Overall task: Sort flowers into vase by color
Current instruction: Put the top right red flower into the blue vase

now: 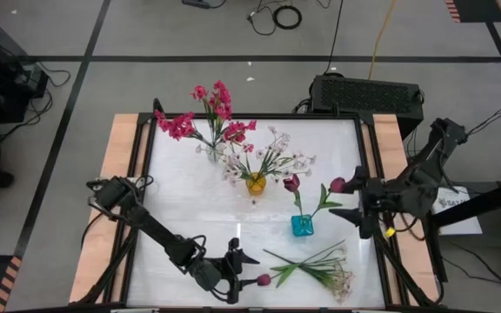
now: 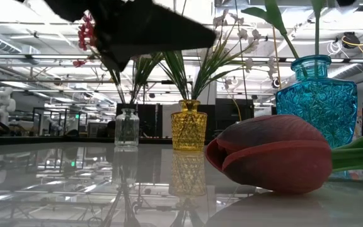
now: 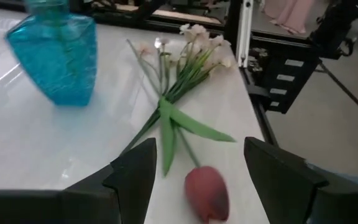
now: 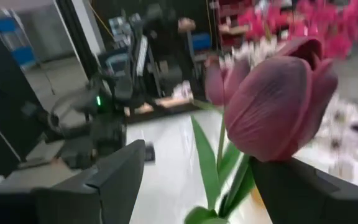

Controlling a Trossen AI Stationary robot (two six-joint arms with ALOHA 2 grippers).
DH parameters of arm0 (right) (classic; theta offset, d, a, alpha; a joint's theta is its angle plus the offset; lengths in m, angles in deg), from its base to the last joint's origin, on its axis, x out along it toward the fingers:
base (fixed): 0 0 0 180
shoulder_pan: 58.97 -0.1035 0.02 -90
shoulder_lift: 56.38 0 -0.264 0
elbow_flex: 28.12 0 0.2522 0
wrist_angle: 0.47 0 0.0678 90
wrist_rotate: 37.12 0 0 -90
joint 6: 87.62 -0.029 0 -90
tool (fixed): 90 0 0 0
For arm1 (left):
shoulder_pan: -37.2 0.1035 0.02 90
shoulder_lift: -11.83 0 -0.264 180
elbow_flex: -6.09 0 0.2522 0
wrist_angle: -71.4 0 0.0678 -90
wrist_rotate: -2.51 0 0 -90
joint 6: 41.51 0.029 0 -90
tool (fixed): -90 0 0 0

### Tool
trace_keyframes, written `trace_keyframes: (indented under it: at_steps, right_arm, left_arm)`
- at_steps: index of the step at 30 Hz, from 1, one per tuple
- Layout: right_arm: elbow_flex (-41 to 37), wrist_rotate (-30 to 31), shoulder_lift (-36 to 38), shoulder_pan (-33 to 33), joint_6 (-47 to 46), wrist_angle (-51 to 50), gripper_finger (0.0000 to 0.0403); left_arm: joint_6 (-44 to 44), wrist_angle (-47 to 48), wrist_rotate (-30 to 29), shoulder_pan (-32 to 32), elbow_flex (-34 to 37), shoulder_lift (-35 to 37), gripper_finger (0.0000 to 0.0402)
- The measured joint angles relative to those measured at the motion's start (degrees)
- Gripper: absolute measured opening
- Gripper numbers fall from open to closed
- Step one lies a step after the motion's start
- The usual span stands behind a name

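A maroon tulip bud [image 3: 207, 193] lies on its side on the white table near the front edge [image 1: 263, 280]. Its stem runs into a loose bunch of white flowers [image 1: 324, 269]. My left gripper [image 3: 204, 168] stands open, one finger on each side of that bud, touching nothing. The blue vase [image 1: 302, 226] holds two maroon tulips [image 1: 292, 183]. My right gripper [image 1: 344, 198] is open beside the right-hand one [image 4: 278, 106]. Pink flowers [image 1: 207, 113] stand in a clear vase [image 1: 211, 153], white ones [image 1: 272, 156] in a yellow vase [image 1: 257, 183]. My right gripper stands level at the table's right side with the tulip bud [image 4: 272, 130] in the blue vase close by one finger [image 4: 303, 186]; I cannot tell whether it touches. The tulip stands aslant in the vase.
The three vases stand in a slanting row from far left to the middle right. The table's right rail [image 3: 253, 81] runs close beside the lying flowers. A black box [image 1: 368, 91] sits beyond the far edge. Bare table lies at the left [image 1: 181, 200].
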Motion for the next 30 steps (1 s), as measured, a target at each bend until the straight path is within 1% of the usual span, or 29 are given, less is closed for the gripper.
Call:
trace_keyframes:
  at_steps: [5,7,10,13,15,17,22,25,28,30]
  right_arm:
    - [0.0,0.2,2.5,0.0,7.6,5.8,0.0269]
    - [0.0,0.4,3.3,0.0,10.0,7.2,0.0263]
    - [0.1,1.8,4.0,0.0,12.5,8.2,0.0256]
    - [0.1,1.4,4.0,0.0,13.3,8.3,0.0252]
    - [0.1,1.0,3.8,-0.1,12.6,8.2,0.0252]
    - [0.1,0.9,3.4,-0.4,11.2,7.1,0.0252]
    - [0.1,0.1,1.3,-0.6,5.0,0.5,0.0252]
    - [0.1,-1.1,0.1,-0.6,3.3,-2.0,0.0253]
    - [0.1,-4.9,-0.5,-0.6,0.7,-4.8,0.0266]
    - [0.1,-6.8,-0.5,-0.6,-2.7,-7.2,0.0279]
  left_arm:
    - [2.2,1.0,1.9,0.3,-5.0,-3.9,0.0249]
    - [1.1,1.5,3.3,1.0,-7.1,-5.0,0.0249]
    - [-1.9,6.8,5.9,2.3,-10.1,-5.5,0.0249]
    - [-4.6,14.0,7.5,3.4,-12.6,-5.5,0.0249]
    - [-4.9,16.2,8.3,3.9,-13.3,-5.5,0.0249]
    - [-4.8,16.0,9.4,4.3,-13.4,-5.5,0.0249]
    - [-4.6,15.6,10.0,4.6,-13.5,-5.5,0.0249]
    - [-4.7,15.8,10.1,4.5,-13.5,-5.5,0.0249]
    - [-4.9,16.3,10.2,4.5,-13.5,-5.5,0.0249]
    - [-4.9,16.1,10.2,4.5,-13.5,-5.5,0.0249]
